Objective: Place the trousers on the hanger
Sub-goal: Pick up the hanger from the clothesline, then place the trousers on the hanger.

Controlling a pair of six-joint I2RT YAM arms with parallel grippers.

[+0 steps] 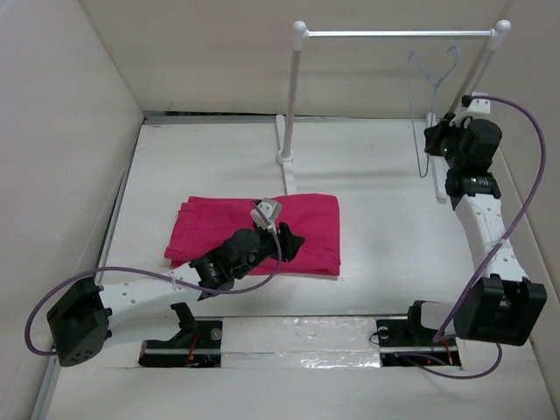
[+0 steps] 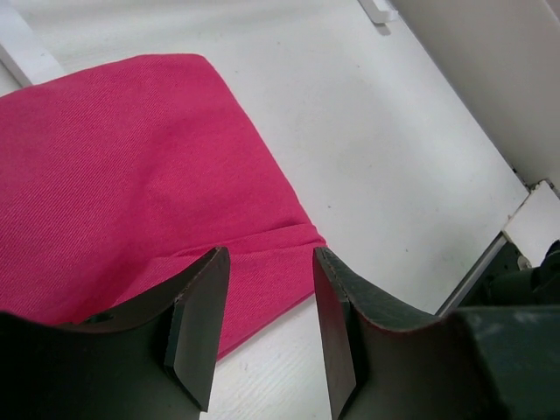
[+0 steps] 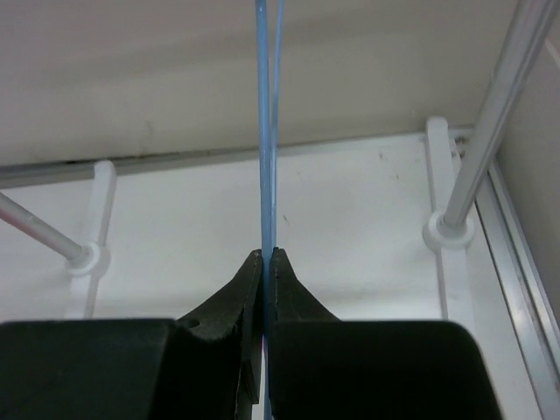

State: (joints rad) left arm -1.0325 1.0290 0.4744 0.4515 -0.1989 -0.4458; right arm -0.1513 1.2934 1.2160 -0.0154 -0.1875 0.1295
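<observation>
The trousers (image 1: pixel 219 223) lie flat on the white table (image 1: pixel 385 227), folded into a neat pink oblong, left of centre and just in front of the rack's left foot. White walls close the table in at the back and on both sides, and a metal strip runs along the seam at the far edge. At the back stands the rack (image 1: pixel 398 34), two white posts with a silver bar across the top.

Look at the lie of the cloth: its long axis runs left to right across the table, parallel to the bar. The left end shows stacked folds and the right end is a clean straight edge. Which end is the waist, I cannot tell.

Over to the left gripper (image 2: pixel 269 271). It sits above the near right corner of the trousers with its fingers partly open and nothing between them. In the left wrist view, the pink corner and a fold line show through the gap. The fingertips do not touch the cloth.

On the right, the hanger (image 3: pixel 265 131) is upright by the rack's right post, hook uppermost and close under the bar. Whether the hook rests on the bar is hard to say. The right gripper (image 3: pixel 265 255) is pinched tight on the pale-blue wire, which shows edge-on in the right wrist view.
</observation>
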